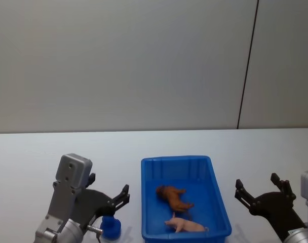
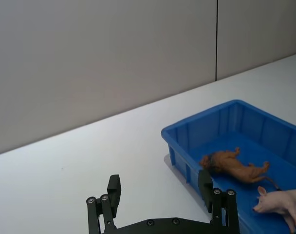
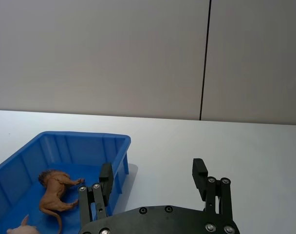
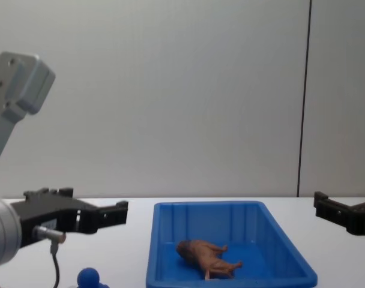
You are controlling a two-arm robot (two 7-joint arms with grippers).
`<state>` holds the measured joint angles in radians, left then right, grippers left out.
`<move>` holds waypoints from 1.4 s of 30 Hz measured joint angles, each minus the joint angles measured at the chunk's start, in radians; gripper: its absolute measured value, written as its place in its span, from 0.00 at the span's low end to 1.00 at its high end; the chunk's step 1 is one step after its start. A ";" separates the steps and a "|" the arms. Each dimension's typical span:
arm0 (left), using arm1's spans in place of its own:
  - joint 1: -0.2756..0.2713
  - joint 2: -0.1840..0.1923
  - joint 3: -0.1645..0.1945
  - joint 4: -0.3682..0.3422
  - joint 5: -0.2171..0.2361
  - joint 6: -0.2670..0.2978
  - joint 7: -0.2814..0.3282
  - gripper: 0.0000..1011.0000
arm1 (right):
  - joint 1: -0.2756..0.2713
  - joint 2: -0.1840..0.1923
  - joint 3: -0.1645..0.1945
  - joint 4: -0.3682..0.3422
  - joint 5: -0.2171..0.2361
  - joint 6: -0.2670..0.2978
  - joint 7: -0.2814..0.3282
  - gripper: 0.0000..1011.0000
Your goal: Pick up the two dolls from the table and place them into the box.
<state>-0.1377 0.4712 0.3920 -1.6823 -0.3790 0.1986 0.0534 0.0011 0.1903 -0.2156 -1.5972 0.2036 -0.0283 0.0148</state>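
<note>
Right, I'm looking down at the blue bin (image 1: 183,195) sitting at six o'clock on the white table (image 1: 32,157), and both dolls are inside it. Brown lion (image 1: 173,197) lies on its side mid-floor, and the pink pig (image 1: 187,226) lies at its five o'clock, close by, against the bin's near wall. From the chest camera the lion (image 4: 206,255) shows low on the bin floor, well below the rim (image 4: 209,206).

My left gripper (image 1: 121,198) hangs off the bin's nine o'clock side, fingers spread wide and holding nothing; in its wrist camera one fingertip (image 2: 205,183) overlaps the bin's near wall, though I cannot tell whether it touches. Just below that gripper a dark blue round-headed figure (image 1: 110,226) stands on the table, outside the bin and apart from its left wall.

My right gripper (image 1: 257,192) sits at three o'clock, also wide apart and empty, with bare tabletop between it and the bin's right rim. Its wrist camera shows open white table stretching to the back wall (image 3: 99,53) beyond the fingers (image 3: 200,173).
</note>
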 joint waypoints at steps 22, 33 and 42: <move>-0.015 -0.018 -0.008 0.099 -0.060 0.105 -0.080 0.98 | -0.001 0.001 0.000 -0.001 0.001 0.000 -0.002 0.99; -0.024 -0.029 -0.008 0.145 -0.066 0.126 -0.103 0.70 | -0.001 0.001 0.000 -0.001 0.001 0.000 -0.002 0.99; -0.025 -0.033 -0.009 0.157 -0.061 0.130 -0.110 0.41 | -0.002 0.001 0.000 -0.001 0.001 0.000 -0.002 0.99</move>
<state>-0.1625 0.4386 0.3834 -1.5255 -0.4404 0.3283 -0.0565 -0.0004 0.1911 -0.2155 -1.5984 0.2044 -0.0282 0.0131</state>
